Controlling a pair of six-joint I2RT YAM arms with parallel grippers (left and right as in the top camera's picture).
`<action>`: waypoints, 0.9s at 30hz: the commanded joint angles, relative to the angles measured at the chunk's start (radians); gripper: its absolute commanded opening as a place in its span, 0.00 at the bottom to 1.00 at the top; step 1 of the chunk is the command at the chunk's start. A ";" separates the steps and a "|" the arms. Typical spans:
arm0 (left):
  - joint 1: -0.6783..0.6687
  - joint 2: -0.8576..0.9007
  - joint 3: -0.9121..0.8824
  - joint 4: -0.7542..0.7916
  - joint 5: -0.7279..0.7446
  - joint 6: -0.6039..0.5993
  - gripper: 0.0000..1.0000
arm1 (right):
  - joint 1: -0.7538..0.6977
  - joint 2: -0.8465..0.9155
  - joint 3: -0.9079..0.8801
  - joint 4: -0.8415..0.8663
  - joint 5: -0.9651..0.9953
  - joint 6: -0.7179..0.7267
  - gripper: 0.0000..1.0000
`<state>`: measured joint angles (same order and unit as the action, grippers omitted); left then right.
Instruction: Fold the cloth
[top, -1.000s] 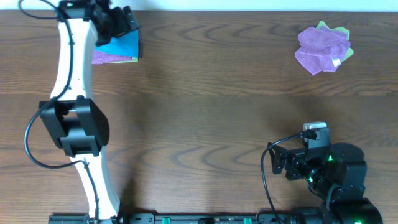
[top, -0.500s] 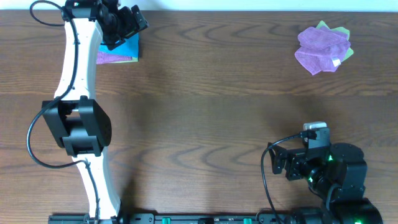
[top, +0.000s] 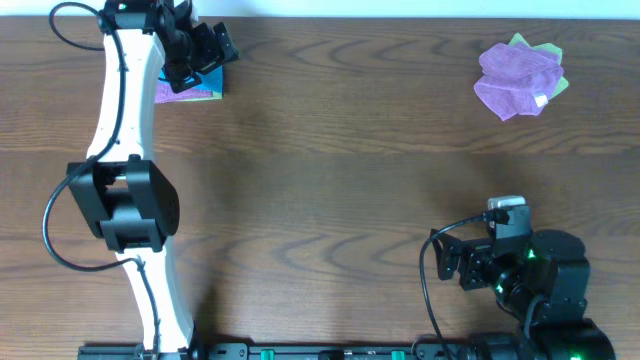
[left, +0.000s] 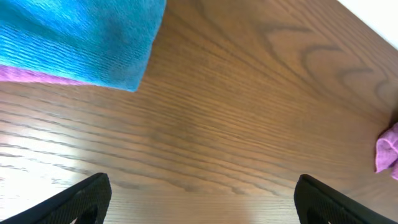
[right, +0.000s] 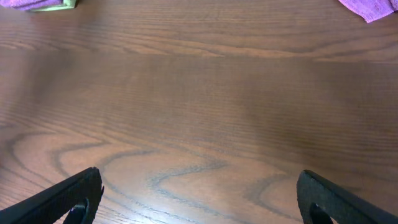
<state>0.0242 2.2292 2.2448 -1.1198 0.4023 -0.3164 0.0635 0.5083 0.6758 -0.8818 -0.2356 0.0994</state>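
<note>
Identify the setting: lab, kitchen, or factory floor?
Probably a robot lab bench: a left arm and right arm mounted at one edge of a wood-grain table, with a blue cloth and a crumpled purple cloth pile as props.

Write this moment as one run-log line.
left end effector: open, empty, beside blue cloth | blue cloth: on purple cloth | right end effector: open, empty, over table

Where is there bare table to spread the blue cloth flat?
The whole middle of the table is bare, between the left arm, the right hand and the far-right purple pile. Crowded only at the far-left corner: the left hand hangs by the blue cloth, which lies on a purple cloth.
</note>
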 joint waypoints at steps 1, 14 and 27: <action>0.005 -0.109 0.027 -0.002 -0.072 0.037 0.95 | -0.006 -0.004 -0.003 -0.002 -0.001 0.012 0.99; -0.006 -0.492 -0.504 0.319 -0.125 0.105 0.95 | -0.006 -0.004 -0.003 -0.002 -0.001 0.012 0.99; -0.006 -0.975 -1.117 0.670 -0.194 0.137 0.95 | -0.006 -0.004 -0.003 -0.002 -0.001 0.012 0.99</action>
<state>0.0219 1.3315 1.1923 -0.4660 0.2543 -0.2016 0.0635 0.5083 0.6754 -0.8814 -0.2356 0.0994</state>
